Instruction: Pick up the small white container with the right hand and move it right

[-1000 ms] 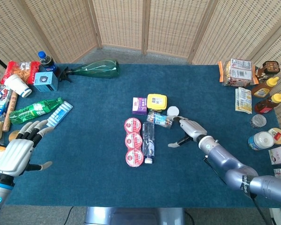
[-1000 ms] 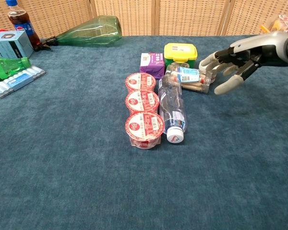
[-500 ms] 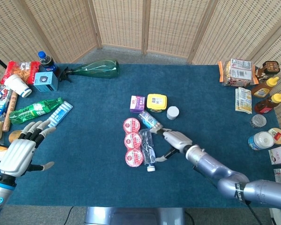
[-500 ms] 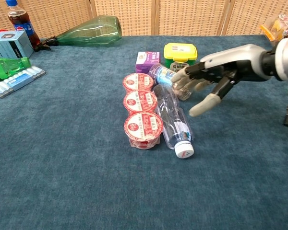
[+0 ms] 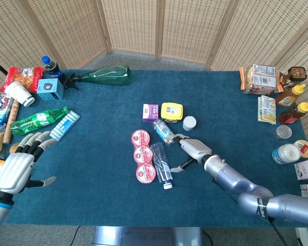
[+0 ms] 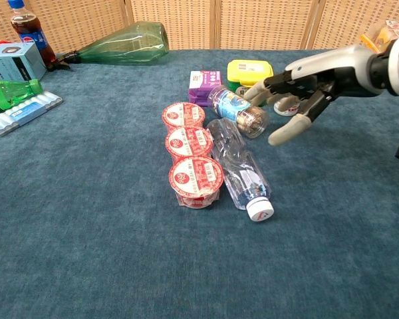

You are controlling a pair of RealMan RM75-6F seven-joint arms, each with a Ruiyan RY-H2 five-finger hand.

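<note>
Approach step: right hand (image 6: 299,90), fingers spread and empty, near small white container (centre frame); next, enclose it.

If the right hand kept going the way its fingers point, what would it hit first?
Probably the clear jar lying on its side just past the right hand, though depth is unclear; the small white container sits off that line.

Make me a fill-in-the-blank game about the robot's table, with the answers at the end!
1. The three red-lidded cups lie in a ____.
2. The water bottle beside them has a ____ cap.
3. The box behind the jar has a ____ lid.
4. The right hand holds ____.

Answers: row; white; yellow; nothing
</note>
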